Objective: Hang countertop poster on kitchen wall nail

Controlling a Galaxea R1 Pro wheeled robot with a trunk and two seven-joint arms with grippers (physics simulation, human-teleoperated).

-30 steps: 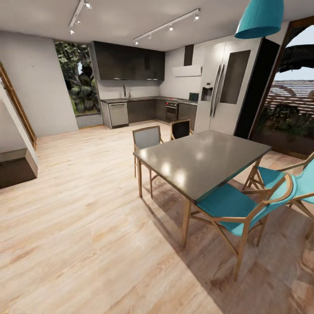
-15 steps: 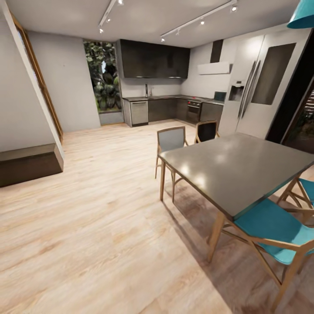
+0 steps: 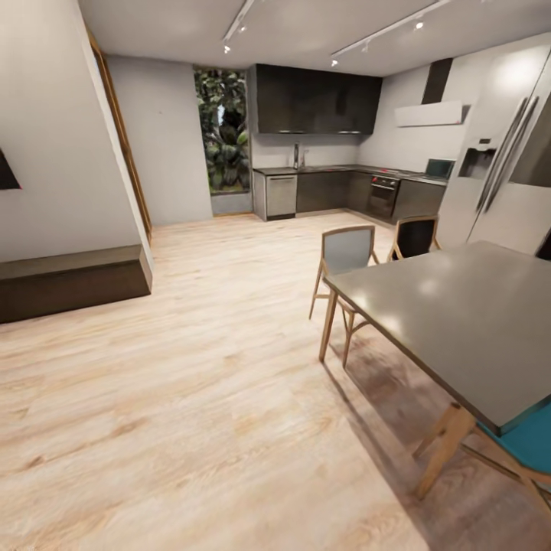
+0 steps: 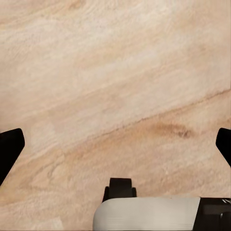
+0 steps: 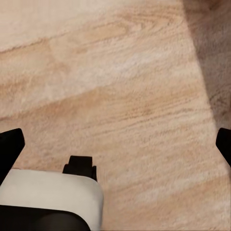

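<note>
Countertop [image 3: 337,169]: I'm seeing a dark slab lying across the far kitchen, beyond the dining table [image 3: 467,321].
Left gripper [image 4: 115,144]: fingers spread wide over wood floor [image 4: 115,72].
Right gripper [image 5: 115,144]: likewise gaping, holding nothing.

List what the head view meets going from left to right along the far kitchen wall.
Plain grey wall → tall window with plants → dishwasher → sink tap on the kitchen countertop → oven → fridge.
</note>
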